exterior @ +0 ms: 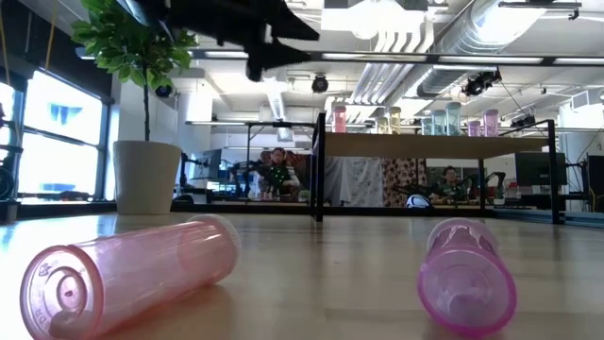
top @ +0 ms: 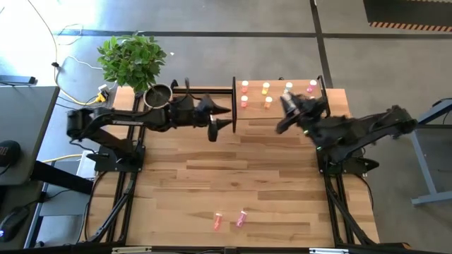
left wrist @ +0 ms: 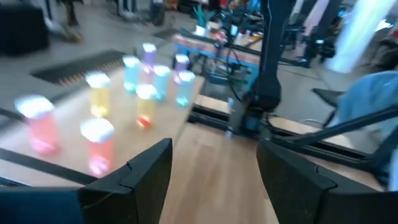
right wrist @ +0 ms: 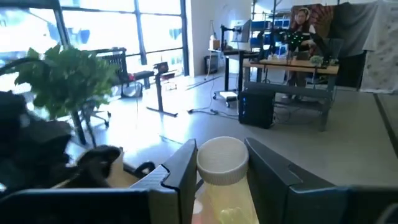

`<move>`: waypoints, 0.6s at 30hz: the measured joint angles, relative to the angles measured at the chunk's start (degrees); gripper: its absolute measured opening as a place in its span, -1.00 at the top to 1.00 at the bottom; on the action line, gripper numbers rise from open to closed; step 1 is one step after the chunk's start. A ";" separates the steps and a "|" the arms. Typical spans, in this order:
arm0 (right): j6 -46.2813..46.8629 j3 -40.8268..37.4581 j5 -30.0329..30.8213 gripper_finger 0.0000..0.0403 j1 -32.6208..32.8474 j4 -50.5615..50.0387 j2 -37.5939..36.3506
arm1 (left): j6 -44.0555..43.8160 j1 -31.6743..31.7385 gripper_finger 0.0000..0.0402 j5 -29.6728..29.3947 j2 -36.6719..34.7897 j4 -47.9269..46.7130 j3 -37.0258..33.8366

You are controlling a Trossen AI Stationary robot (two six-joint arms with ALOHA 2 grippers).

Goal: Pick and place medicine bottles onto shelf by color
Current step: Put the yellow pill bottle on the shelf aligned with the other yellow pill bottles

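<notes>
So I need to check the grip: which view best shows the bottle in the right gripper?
The right wrist view: the yellow bottle with its white cap fills the gap between the right gripper fingers. In the high view the gripper hides it above the shelf; the low and left wrist views don't show it.

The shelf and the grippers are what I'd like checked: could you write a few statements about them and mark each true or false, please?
1. The right gripper holds a white-capped bottle between its fingers. True.
2. The left gripper is closed on a bottle. False: it is open, with nothing between its fingers.
3. Two pink bottles lie on their sides on the table near its front edge. True.
4. The shelf has no bottles on it. False: several bottles stand upright there.
5. A leafy plant stands at the table's far left corner. True.
</notes>
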 joint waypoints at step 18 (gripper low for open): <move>56.27 0.09 -2.27 0.48 0.00 -52.10 -8.36 | 7.59 -4.16 -0.11 -10.51 -14.36 -14.47 0.04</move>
